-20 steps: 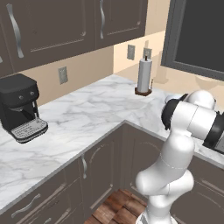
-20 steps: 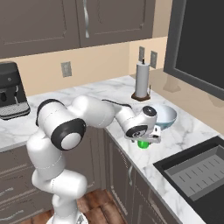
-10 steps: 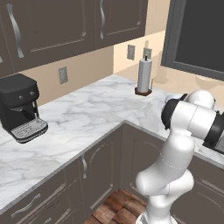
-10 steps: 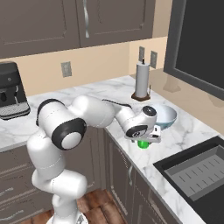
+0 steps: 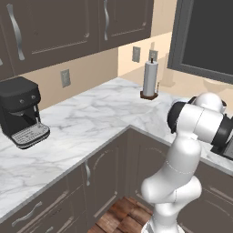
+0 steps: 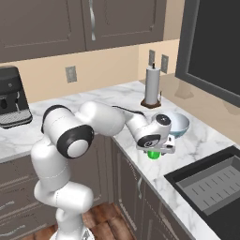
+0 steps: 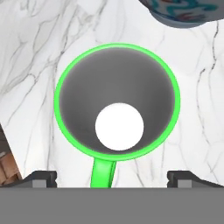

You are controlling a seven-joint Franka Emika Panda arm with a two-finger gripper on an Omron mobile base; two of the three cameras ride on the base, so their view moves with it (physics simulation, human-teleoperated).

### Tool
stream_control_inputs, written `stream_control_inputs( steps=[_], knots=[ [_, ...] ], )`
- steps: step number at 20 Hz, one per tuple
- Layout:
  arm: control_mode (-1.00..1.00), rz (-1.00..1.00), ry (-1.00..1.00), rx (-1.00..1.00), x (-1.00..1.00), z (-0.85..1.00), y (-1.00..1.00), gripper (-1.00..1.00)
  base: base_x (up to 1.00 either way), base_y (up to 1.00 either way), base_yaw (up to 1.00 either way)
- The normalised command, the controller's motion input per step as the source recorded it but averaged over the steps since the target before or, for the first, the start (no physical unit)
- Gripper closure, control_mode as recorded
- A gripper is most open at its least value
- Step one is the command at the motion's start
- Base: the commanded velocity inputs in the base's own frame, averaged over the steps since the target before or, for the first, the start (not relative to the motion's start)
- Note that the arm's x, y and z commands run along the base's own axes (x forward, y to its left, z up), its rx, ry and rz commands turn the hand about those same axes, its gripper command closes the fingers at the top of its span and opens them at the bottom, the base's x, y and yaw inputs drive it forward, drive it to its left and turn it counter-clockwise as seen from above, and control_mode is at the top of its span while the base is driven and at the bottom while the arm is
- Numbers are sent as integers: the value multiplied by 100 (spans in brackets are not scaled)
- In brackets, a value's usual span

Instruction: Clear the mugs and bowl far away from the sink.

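Observation:
A bright green mug [image 7: 78, 87] stands upright on the marble counter, seen straight from above in the hand view, with its handle [image 7: 103, 173] pointing between my fingertips. My gripper [image 7: 114, 177] hovers just over it, open, with one dark fingertip [image 7: 41, 177] at each side and nothing held. From the right base view the gripper [image 6: 156, 149] covers most of the mug [image 6: 153, 154]. The pale blue-grey bowl [image 6: 178, 124] sits right behind the mug, and its edge [image 7: 183, 13] also shows in the hand view. The black sink [image 6: 208, 187] with its ribbed grey tray lies to the right.
A paper towel roll [image 6: 151, 86] on its stand [image 5: 149, 79] is at the back of the counter. A black coffee machine [image 5: 20, 111] sits far left. The counter's front edge [image 6: 140, 161] runs close beside the mug, above dark cabinets.

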Motion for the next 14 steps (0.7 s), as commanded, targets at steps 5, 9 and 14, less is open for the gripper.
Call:
stream_control_inputs(
  steps=[5,9,14],
  knots=[
    [-100,0,0,0,0,0,0,100,0,0,0],
    [-100,0,0,0,1,0,0,100,0,0,0],
    [-100,0,0,0,0,0,0,100,0,0,0]
  ],
)
